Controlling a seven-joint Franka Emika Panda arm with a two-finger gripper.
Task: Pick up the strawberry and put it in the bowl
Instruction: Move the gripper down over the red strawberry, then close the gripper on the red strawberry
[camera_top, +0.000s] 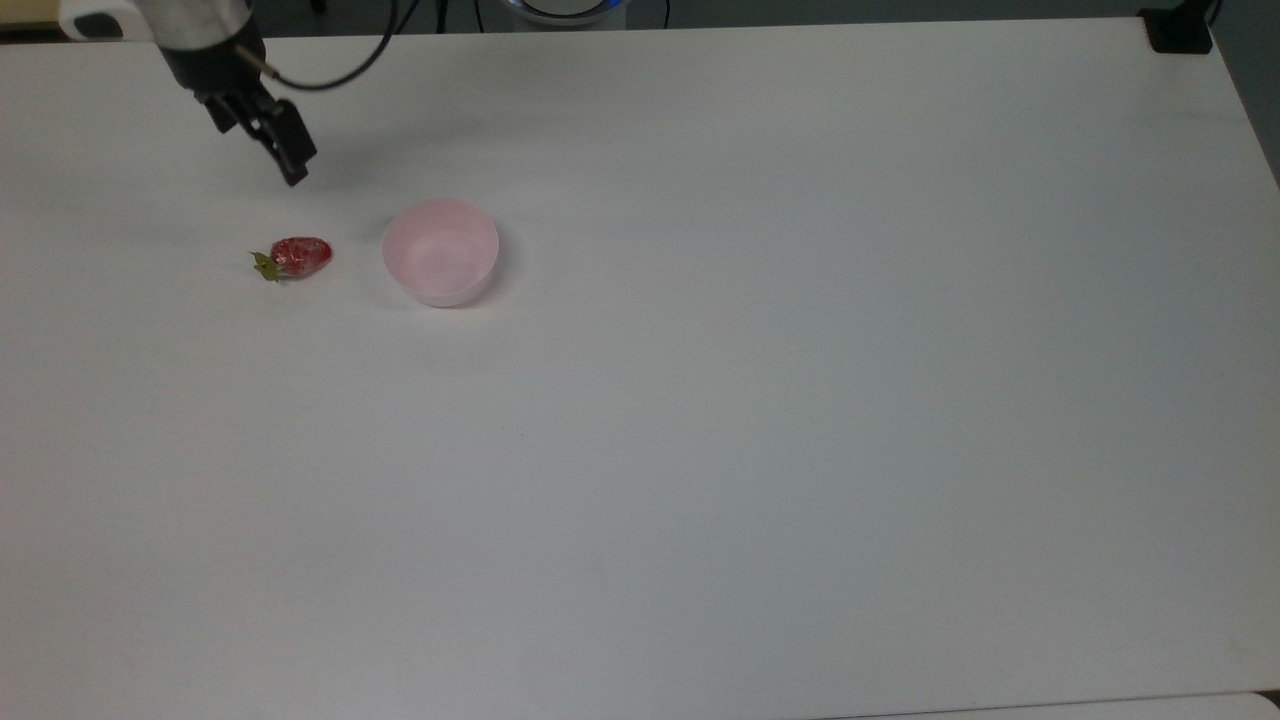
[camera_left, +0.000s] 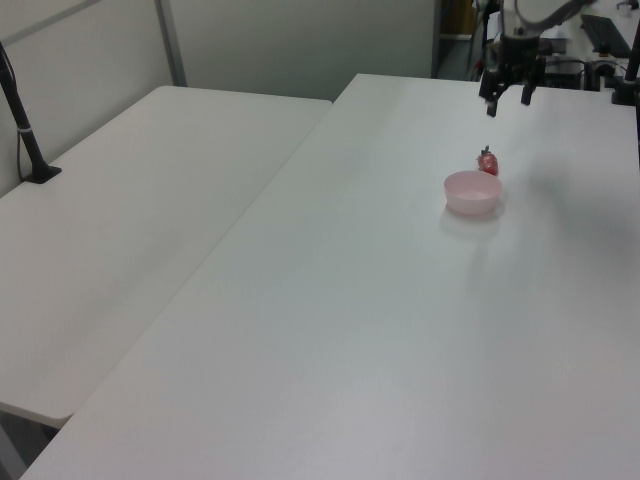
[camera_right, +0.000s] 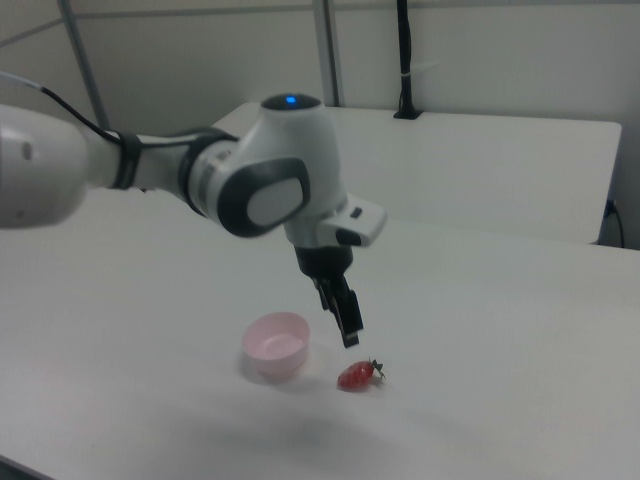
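1. So we're at the reach step: the gripper (camera_left: 509, 96) hangs in the air above the table (camera_top: 760, 420), near the strawberry (camera_top: 295, 256) but well clear of it. In the left view its two fingers stand apart with nothing between them, so it's open and empty.

2. The strawberry lies on its side on the bare table, just left of the bowl (camera_top: 441, 251) in the top view, with a small gap between them. Its green cap points away from the bowl, toward the top view's left.

3. To do this well, we'd say centre the fingers over the red body rather than the leafy cap, then come straight down. The berry looks glossy and rounded, so a squeeze off to one end could probably squirt it out sideways.

4. We'd also watch the bowl side. One finger has to fit in that gap, and nudging the bowl would likely slide it, since it looks light.

5. After that it's a short hop: lift above the rim, shift toward the bowl, let go low. The bowl looks empty.

6. Surface: plain white tabletop, smooth, nothing else near the two things.

7. Room: a second white table (camera_left: 130, 220) sits beside ours in the left view, with a black post (camera_left: 22, 120) on it. Pale partition walls stand behind.
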